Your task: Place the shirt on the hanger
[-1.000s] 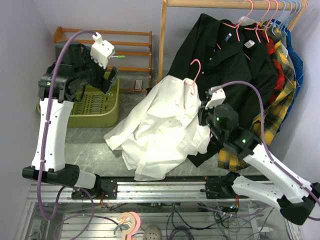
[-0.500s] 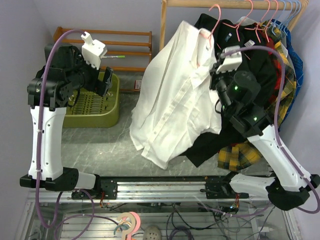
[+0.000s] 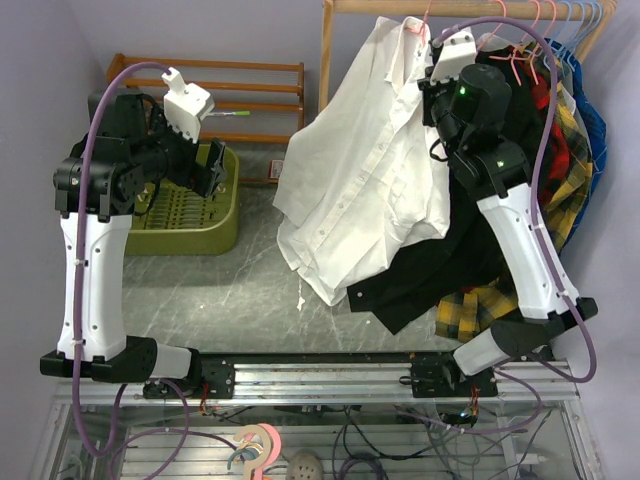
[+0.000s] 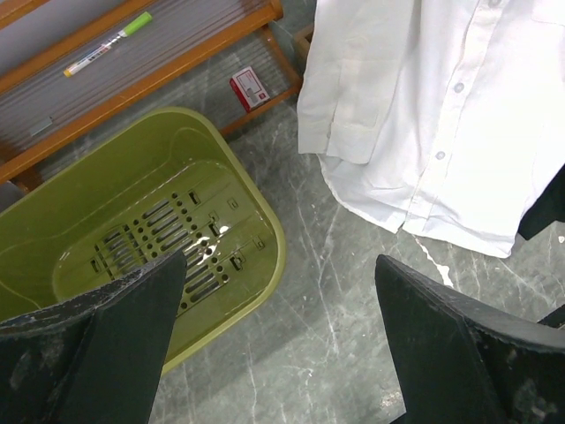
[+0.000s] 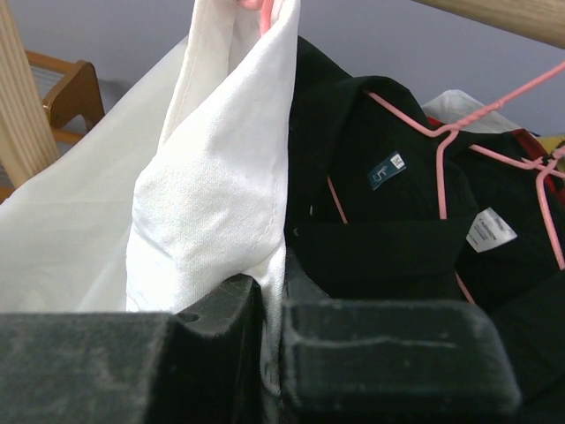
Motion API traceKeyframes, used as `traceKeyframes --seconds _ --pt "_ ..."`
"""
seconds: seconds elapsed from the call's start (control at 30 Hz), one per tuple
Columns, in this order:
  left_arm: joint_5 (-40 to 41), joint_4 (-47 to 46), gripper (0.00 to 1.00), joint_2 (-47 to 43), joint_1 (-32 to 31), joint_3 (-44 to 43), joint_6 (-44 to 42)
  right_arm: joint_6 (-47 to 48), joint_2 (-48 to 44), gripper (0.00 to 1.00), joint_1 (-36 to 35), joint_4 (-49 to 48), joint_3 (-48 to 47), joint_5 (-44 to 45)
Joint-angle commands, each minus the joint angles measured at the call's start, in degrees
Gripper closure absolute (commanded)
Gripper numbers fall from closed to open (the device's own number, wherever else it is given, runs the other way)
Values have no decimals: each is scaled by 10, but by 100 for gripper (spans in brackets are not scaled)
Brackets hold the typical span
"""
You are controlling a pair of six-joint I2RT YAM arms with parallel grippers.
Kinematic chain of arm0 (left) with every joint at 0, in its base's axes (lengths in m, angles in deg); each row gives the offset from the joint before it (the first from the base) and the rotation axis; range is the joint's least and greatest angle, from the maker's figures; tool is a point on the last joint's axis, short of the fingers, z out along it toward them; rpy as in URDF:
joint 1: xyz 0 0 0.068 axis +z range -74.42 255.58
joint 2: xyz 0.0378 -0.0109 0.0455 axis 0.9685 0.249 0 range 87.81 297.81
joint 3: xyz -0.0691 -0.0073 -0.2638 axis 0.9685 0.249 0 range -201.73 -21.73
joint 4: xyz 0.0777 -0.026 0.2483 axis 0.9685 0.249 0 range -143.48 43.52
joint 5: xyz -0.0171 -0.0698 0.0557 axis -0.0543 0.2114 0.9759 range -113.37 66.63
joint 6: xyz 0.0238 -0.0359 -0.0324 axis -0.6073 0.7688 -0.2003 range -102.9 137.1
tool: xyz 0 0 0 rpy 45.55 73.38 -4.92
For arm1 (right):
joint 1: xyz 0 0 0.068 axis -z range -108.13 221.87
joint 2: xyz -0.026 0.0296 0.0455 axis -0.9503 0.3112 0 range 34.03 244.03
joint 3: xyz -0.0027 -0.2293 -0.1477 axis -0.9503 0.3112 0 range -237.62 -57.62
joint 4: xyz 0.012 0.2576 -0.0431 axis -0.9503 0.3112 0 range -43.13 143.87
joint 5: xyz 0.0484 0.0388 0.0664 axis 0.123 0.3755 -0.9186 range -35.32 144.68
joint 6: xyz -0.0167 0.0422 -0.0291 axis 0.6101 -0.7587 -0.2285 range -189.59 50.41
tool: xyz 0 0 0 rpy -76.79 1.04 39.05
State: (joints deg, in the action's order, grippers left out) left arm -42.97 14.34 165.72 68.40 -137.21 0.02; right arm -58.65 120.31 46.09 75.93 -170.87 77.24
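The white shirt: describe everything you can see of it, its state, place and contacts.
The shirt is white, thin and plain, with collar, long sleeves and a row of buttons. It hangs creased and slanted from a pink hanger by the rail, fabric near the collar pinched in the shut right gripper, a black shirt behind it.

The shirt (image 3: 360, 180) hangs before the racked garments (image 3: 430, 275) — basket (image 3: 190, 238) on the table (image 3: 230, 290) to its left.

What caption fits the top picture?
Right gripper holds the white shirt up at the wooden rail; left gripper hangs open.
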Motion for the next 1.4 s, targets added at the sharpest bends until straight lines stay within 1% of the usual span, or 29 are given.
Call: traceKeyframes --seconds 0.0,0.13,0.3,0.43,0.53,0.57,0.6,0.67,0.73,0.77,0.87,0.93,0.97,1.03,1.1,1.13,1.17,1.2,1.27,1.3,1.33,1.37 --pt "-27 4 0 -10 10 11 5 -20 23 100 17 4 -55 -24" --pt "-29 2 0 -13 13 19 5 -39 57 100 36 13 -75 -51" --pt "-29 1 0 -15 15 25 4 -62 78 100 54 5 -62 -85" --pt "-31 0 0 -17 19 30 4 -77 83 100 60 2 -50 -95" --pt "-30 -1 0 -17 22 32 5 -88 69 99 60 -2 -29 -102" --pt "-31 -1 0 -17 23 33 5 -93 58 83 60 -5 -17 -105" --pt "-31 -1 0 -18 24 35 5 -100 44 63 60 -10 0 -106" --pt "-28 -2 0 -19 26 37 6 -114 6 32 59 -27 45 -93" --pt "-23 -3 0 -21 29 39 6 -138 -41 4 59 -49 97 -57" --pt "-21 -4 0 -23 31 41 6 -152 -65 1 59 -55 121 -28" --pt "-23 -6 0 -24 42 48 7 -187 -140 0 45 -80 184 25" --pt "-32 -9 1 -26 53 55 6 -206 -212 0 37 -116 238 7" --pt "-38 -12 0 -26 59 58 7 -220 -239 0 36 -139 263 -34" --pt "-56 -25 0 -27 76 69 13 -256 -269 0 35 -170 289 -164" --pt "-77 -33 0 -30 98 79 20 -317 -256 0 28 -184 292 -299" --pt "-87 -37 1 -32 108 86 24 -340 -245 0 14 -199 300 -350" --pt "-95 -44 0 -35 118 93 28 -352 -237 0 -9 -217 318 -373" --pt "-99 -51 1 -38 129 101 33 -346 -232 0 -49 -231 339 -359" --pt "-92 -64 1 -48 150 114 41 -318 -222 0 -132 -247 390 -248" --pt "-85 -69 1 -52 156 120 44 -326 -215 0 -158 -250 414 -180" --pt "-78 -74 0 -56 163 127 47 -358 -204 0 -176 -248 432 -116" --pt "-74 -79 0 -60 167 135 48 -401 -191 0 -188 -229 438 -29"
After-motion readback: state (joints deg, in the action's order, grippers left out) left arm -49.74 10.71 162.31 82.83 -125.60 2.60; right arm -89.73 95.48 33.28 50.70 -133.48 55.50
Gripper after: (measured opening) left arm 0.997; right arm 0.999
